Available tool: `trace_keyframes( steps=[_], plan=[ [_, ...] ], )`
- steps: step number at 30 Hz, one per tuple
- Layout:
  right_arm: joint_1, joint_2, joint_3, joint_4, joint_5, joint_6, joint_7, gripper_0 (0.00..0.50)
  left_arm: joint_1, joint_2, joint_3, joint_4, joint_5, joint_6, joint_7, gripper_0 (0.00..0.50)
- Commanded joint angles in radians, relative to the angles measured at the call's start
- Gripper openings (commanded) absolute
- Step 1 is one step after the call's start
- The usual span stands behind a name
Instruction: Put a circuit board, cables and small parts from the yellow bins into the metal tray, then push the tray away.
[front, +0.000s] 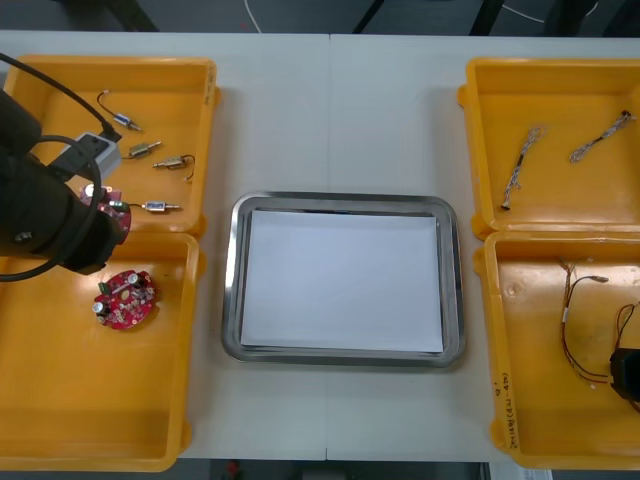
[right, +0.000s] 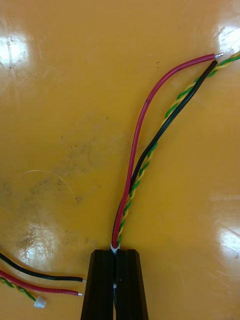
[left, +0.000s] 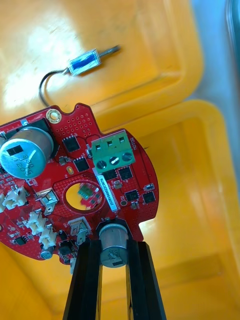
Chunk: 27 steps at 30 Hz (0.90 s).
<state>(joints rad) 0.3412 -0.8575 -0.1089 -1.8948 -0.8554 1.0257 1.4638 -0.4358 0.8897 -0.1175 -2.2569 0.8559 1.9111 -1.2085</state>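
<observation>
**Left claw**, left of the tray: closed on a board. The fingers clamp only a small metal can at the board's rim. The board hangs clear above the bins on that side.

**Right claw**, right of the tray, near side: closed on a cable bundle of red, black and yellow-green leads. It pinches the bundle at its white tie, and the rest lies on the bin floor.

**Risks, as I judge them:**
- I hold the board by one component off its centre, so a quick swing toward the tray could let it pivot, slip out or strain the can.
- The bundle's loose ends may drag, or snag the second bundle beside the claw and pull it along.
- If I send both claws to the tray together, they could meet over it.

**Surroundings:**
- Left of the tray lie a spare board and small metal parts.
- Right of the tray, far side, lie blue-white cables.
- The tray is white inside and holds nothing. Only bin walls, bare worktop and, on the right, the second bundle lie between it and either load.
</observation>
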Motion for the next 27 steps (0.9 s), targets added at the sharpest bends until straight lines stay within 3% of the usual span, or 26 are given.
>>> trace_keyframes(
  steps=[1, 8, 16, 19, 25, 27],
  plan=[
    [0.033, -0.014, -0.012, -0.029, -0.022, 0.036, 0.026, 0.000, -0.098, -0.055, -0.073, -0.015, 0.006, 0.009, 0.130, 0.000],
    [0.029, -0.014, -0.123, -0.124, -0.037, 0.194, 0.021, 0.000, -0.196, -0.132, -0.180, -0.007, -0.011, 0.009, 0.219, 0.002],
    [0.005, -0.014, -0.256, -0.217, -0.068, 0.379, 0.015, 0.000, -0.285, -0.259, -0.318, 0.007, -0.086, 0.009, 0.343, 0.001],
    [-0.004, -0.014, -0.290, -0.253, -0.077, 0.429, 0.009, 0.000, -0.291, -0.302, -0.358, 0.008, -0.115, 0.009, 0.396, 0.002],
    [-0.039, -0.018, -0.365, -0.337, -0.099, 0.551, -0.007, 0.000, -0.293, -0.385, -0.487, 0.023, -0.248, 0.009, 0.474, 0.000],
    [-0.050, -0.026, -0.390, -0.363, -0.106, 0.583, -0.010, 0.000, -0.293, -0.394, -0.516, 0.046, -0.253, 0.009, 0.515, 0.000]
  ],
)
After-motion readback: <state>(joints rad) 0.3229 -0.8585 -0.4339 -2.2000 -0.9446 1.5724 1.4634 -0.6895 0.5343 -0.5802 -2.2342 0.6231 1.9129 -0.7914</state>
